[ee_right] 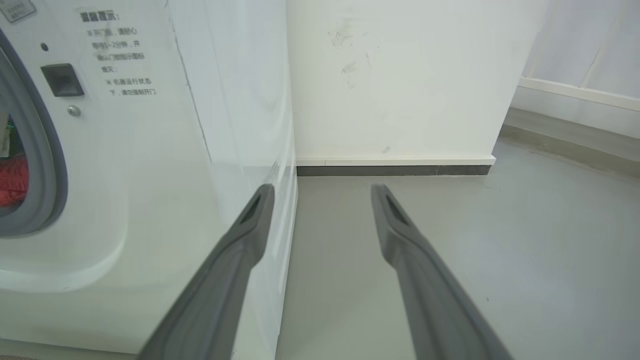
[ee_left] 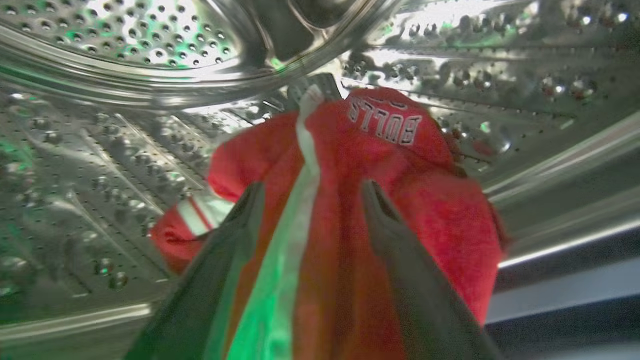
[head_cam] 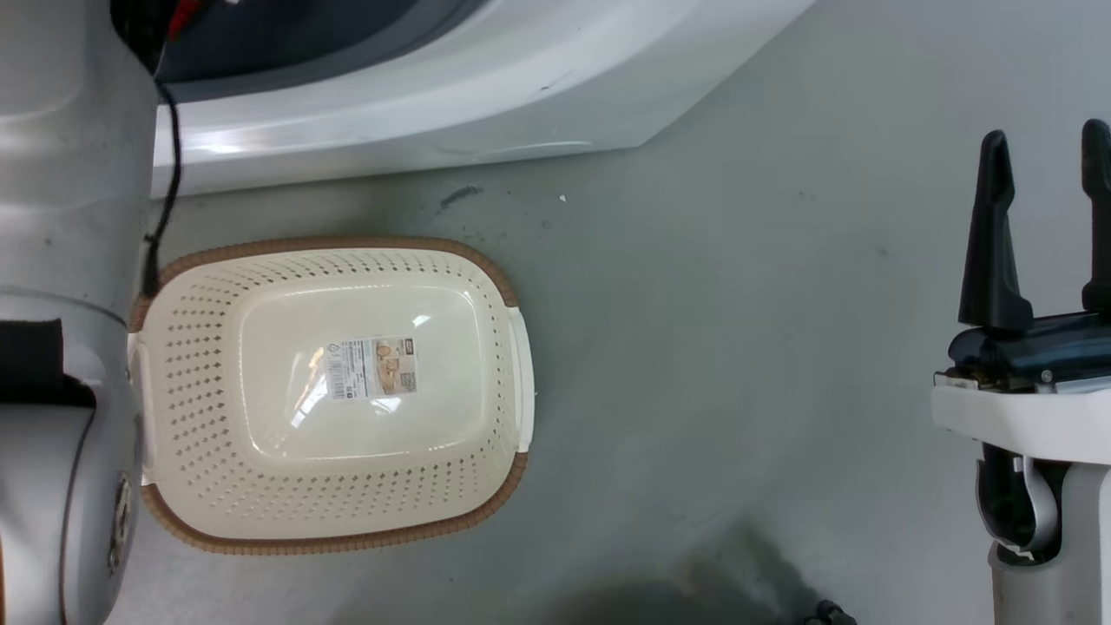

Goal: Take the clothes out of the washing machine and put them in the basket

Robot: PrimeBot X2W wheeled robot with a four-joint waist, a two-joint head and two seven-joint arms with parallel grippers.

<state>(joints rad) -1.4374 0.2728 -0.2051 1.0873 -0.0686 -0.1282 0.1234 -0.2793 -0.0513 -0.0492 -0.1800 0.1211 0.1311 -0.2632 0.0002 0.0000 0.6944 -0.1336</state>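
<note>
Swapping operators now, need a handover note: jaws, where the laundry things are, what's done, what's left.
Left gripper: inside the washing machine drum, jaws open astride the clothes, not closed on them.
Right gripper: jaws open, holding nothing, beside the machine, above the floor.
Basket: on the floor before the machine, just its paper label inside.
Done: reach into the drum.
Left: grip the clothes, pull them out, drop them in the basket.

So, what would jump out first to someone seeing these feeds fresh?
The red clothes, BULLS lettering showing, heaped inside the washing machine, with the open left end effector poised over them. Then the cream basket on the grey floor, holding just its paper label.
</note>
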